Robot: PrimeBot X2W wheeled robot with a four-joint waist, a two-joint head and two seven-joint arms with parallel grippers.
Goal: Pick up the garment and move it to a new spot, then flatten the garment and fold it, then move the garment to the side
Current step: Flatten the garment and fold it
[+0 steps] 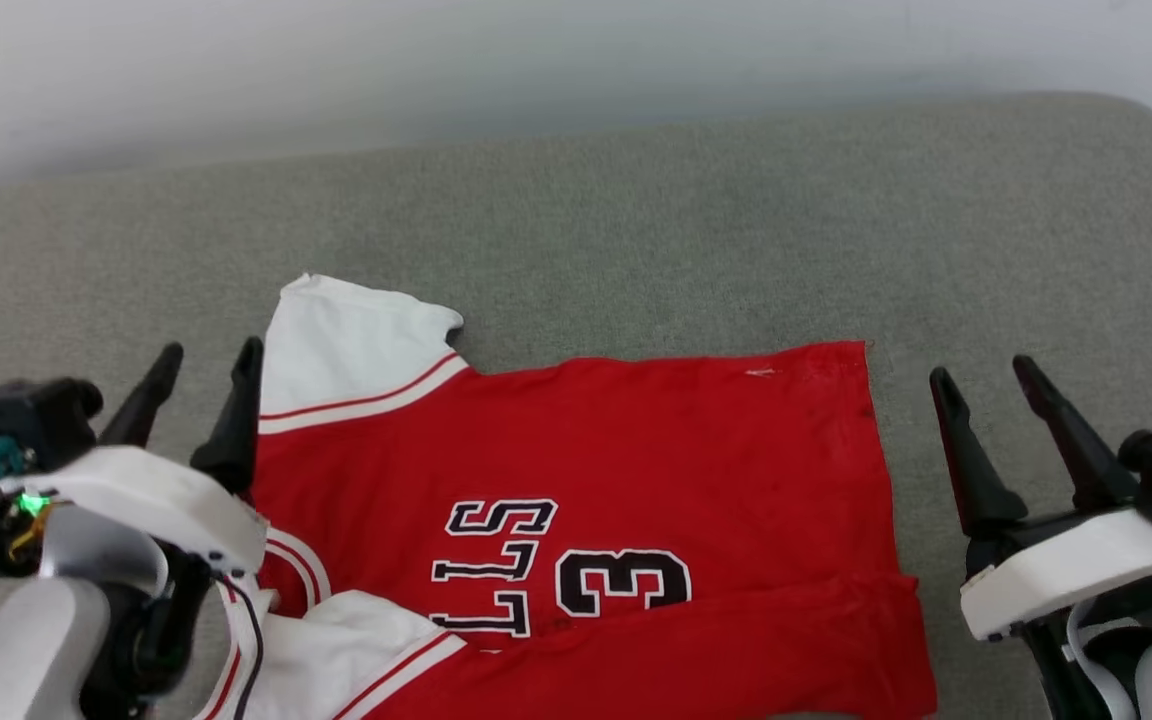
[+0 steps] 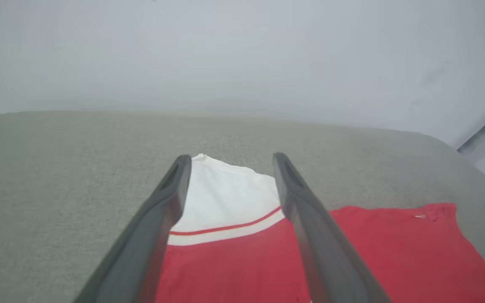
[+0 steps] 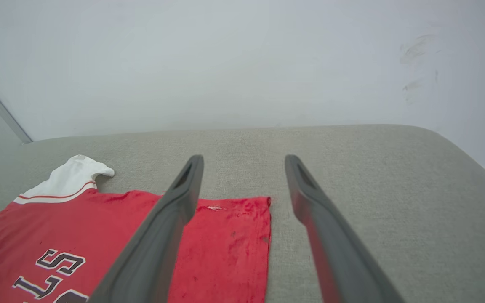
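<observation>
You have the red jersey-style garment (image 1: pixel 636 450), with white short sleeves and red-and-white striped trim, lying spread on the grey-green fabric-covered cushioned surface (image 1: pixel 636 220), in the near half of the head view. Its front faces up, and the black white-outlined lettering (image 1: pixel 496 570) and the number 3 (image 1: pixel 621 582) read sideways to you. The near long edge is folded over onto the front as a red band that covers part of the lettering. The far white sleeve (image 1: pixel 346 345) sticks out flat toward the pale wall (image 1: pixel 436 60).

Your left claw (image 1: pixel 213 346) sits at the garment's left end, spread wide and holding nothing. Its inner finger lies right along the edge of that sleeve, and in the left wrist view the two fingers frame the sleeve; they are well above the cloth, not touching it.

Your right claw (image 1: pixel 980 367) stands just beside the garment's right edge, apart from it over bare cushion, also spread wide and empty
</observation>
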